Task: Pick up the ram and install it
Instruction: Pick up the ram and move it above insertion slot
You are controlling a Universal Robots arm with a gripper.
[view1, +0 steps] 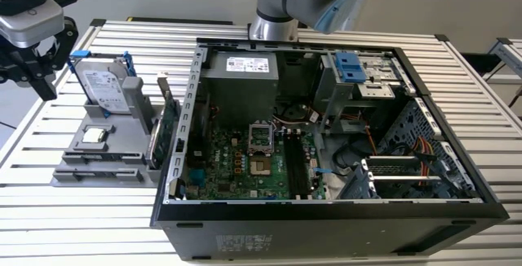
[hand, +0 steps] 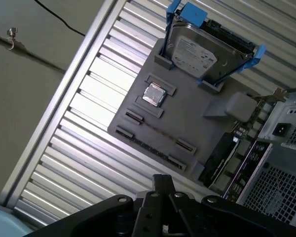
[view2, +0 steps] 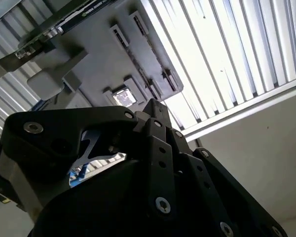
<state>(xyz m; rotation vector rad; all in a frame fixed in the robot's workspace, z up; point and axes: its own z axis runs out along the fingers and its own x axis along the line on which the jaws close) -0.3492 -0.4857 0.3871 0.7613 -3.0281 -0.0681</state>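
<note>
On the grey holder (hand: 187, 113), between small end clips, lies a thin dark strip (hand: 152, 149); as far as I can tell it is the ram seen edge-on. My gripper (view1: 43, 85) hangs at the exterior view's far left, above and beside the holder (view1: 106, 177) and apart from it. Its black fingers meet at a point in both wrist views (hand: 163, 183) (view2: 153, 106), shut with nothing between them. The open computer case (view1: 326, 208) lies on its side, and long dark memory slots (view1: 295, 168) run along its green motherboard.
A silver hard drive (view1: 106, 85) with blue clips stands at the holder's back. A green expansion card (view1: 168, 128) stands upright between holder and case. A small square chip (hand: 154, 95) sits mid-holder. The arm's base (view1: 273, 27) rises behind the case on the slatted metal table (view1: 73, 217).
</note>
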